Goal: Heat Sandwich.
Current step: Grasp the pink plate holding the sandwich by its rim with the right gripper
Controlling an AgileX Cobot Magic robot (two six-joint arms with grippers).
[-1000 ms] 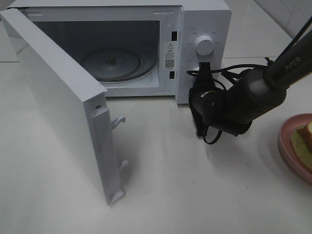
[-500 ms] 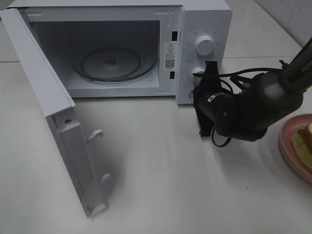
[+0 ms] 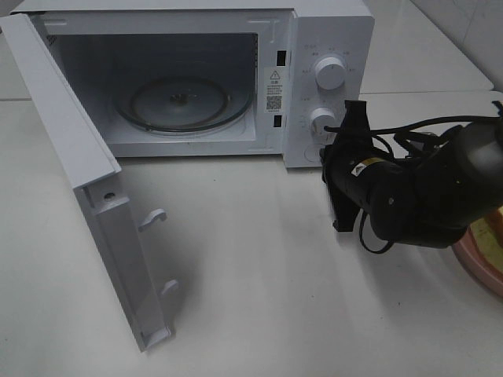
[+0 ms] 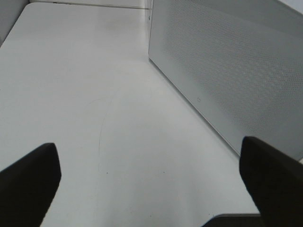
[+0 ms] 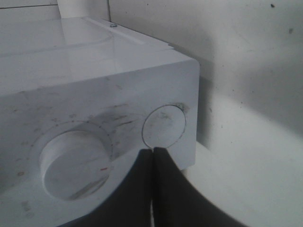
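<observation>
Writing first: white sticker (image 3: 273,89) on inner frame of microwave (image 3: 330,31), right of the cavity, with warning triangle above and square code block below; print too small to read. Faint grey scale marks ringing upper knob (image 3: 329,72) and lower knob (image 3: 323,120), not legible. Small label (image 3: 364,163) with yellow patch on black wrist of right arm, text unreadable. Close up in right wrist view: ticks and smudged figures around the lower knob, short red line on its face, none of it readable. Round push button (image 5: 163,125) at panel corner just beside it. Containers: microwave door (image 3: 86,157) swung wide to the left, two latch hooks on its free edge. Cavity holding just a glass turntable (image 3: 185,102). Pink plate (image 3: 476,263) at far right edge of table (image 3: 259,298), mostly hidden behind right arm. Sandwich (image 3: 493,232) on that plate, seen only as a pale yellow-green sliver, well apart from the microwave. Right gripper (image 5: 152,153): jaws pressed together, gripping nothing, tips right at rim of the push button; touching or just short of it, cannot tell. Left gripper (image 4: 151,187): jaws spread wide, holding nothing, well above the table alongside perforated grey outer face (image 4: 227,66) of the open microwave door.
</observation>
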